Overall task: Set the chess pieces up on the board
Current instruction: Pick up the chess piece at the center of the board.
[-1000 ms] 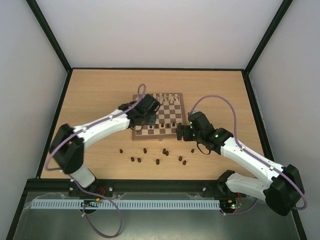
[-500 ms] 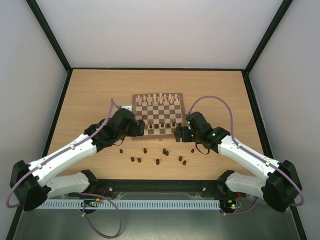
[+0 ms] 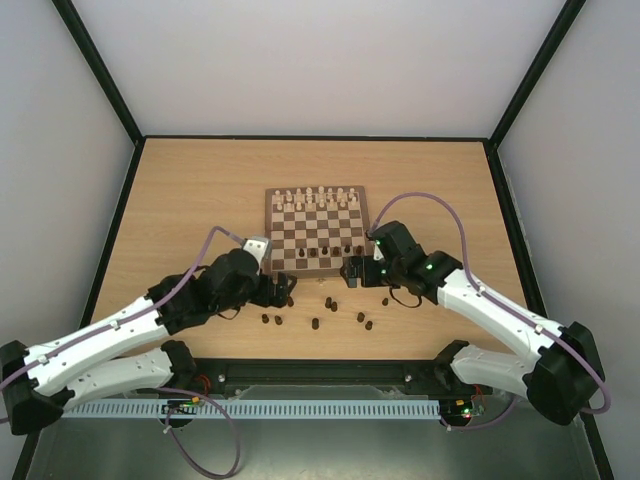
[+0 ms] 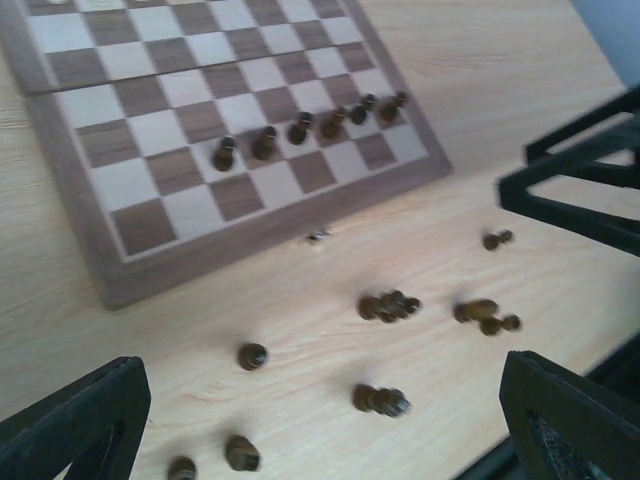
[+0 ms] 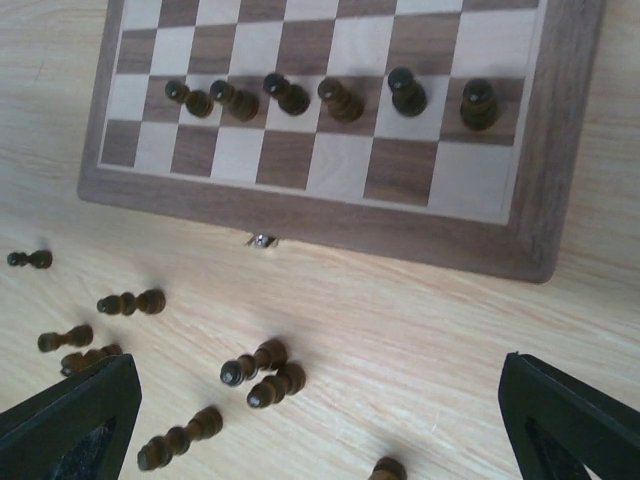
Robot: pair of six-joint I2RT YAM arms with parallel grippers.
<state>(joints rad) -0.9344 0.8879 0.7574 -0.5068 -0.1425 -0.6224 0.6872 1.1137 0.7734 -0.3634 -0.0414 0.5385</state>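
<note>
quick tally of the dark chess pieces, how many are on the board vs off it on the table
on the board, dark pieces: 6
off it on the table, dark pieces: 10
total: 16

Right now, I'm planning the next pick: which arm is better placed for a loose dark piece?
Probably left: the left end effector, open, sits beside loose chess pieces; the right end effector hovers at the edge of the board.

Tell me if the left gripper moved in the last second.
Yes. The black left gripper drew back off the square checkered wooden chessboard toward the near table edge.
</note>
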